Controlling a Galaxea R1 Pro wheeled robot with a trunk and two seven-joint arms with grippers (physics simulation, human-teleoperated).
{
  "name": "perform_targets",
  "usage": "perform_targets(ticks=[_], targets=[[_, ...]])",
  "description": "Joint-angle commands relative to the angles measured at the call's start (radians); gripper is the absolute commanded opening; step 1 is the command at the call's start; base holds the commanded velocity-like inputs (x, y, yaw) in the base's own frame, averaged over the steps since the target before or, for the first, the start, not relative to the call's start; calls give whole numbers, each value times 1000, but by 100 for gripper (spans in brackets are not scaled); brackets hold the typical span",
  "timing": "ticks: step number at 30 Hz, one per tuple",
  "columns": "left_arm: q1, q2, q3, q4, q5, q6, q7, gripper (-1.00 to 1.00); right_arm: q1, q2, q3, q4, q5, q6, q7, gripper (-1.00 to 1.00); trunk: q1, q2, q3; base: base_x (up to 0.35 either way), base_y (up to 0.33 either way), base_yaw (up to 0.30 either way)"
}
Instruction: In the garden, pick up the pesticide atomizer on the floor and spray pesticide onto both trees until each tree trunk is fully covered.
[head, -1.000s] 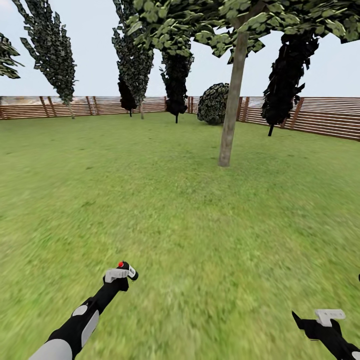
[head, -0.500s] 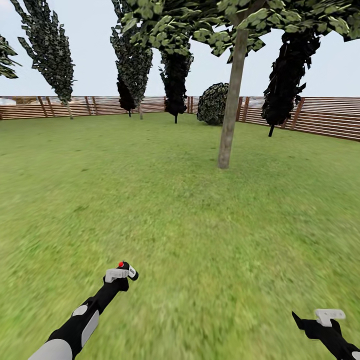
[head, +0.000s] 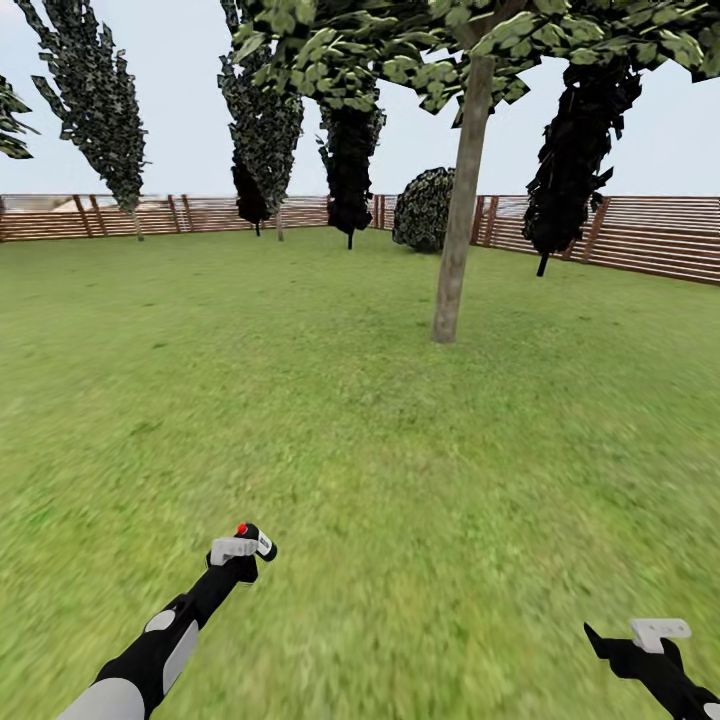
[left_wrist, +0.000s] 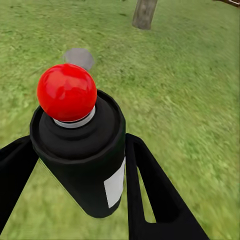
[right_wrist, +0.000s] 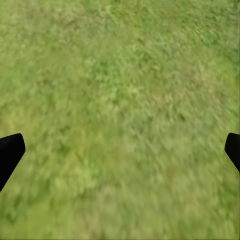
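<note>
Grass everywhere, and the pesticide atomizer is already off the lawn and clamped between the two dark fingers of the left gripper, red top upward, white label showing on its side. From the head view the bottle sits at the end of the left arm, low and left of centre, held out over the turf. The right gripper hangs low at the right, its fingers spread wide in the wrist view with nothing but blurred green between them. So pickup looks done, and by my reading we're in the approach to the first tree. That tree trunk stands ahead and right of centre, a bare grey-brown column under a broad light-green canopy, well apart from the bottle; the left wrist view catches its base far up the grass, with a small grey patch lying between. Dark cone-shaped trees and a round bush line the slatted wooden fence behind. No pesticide visible on the bark from here. Next, I'd say, the base must roll closer and swing right so the nozzle faces the trunk, then the left arm lifts to start low and sweep upward. Only one such trunk stands before us, so the second will need finding afterwards.
</note>
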Motion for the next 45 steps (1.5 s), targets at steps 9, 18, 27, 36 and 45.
perform_targets(ticks=[9, 18, 27, 36, 45], targets=[[0, 0, 1, 0, -1, -1, 4, -100, 0, 0, 0, 0, 0, 0, 0, 100, 0, 0, 0, 324, -149, 0], [0, 0, 1, 0, -1, -1, 4, -100, 0, 0, 0, 0, 0, 0, 0, 100, 0, 0, 0, 326, -143, 0], [0, 0, 1, 0, -1, -1, 4, -100, 0, 0, 0, 0, 0, 0, 0, 100, 0, 0, 0, 329, -137, 0], [0, 0, 1, 0, -1, -1, 4, -100, 0, 0, 0, 0, 0, 0, 0, 100, 0, 0, 0, 335, -104, 0], [0, 0, 1, 0, -1, -1, 4, -100, 0, 0, 0, 0, 0, 0, 0, 100, 0, 0, 0, 341, -26, 0]])
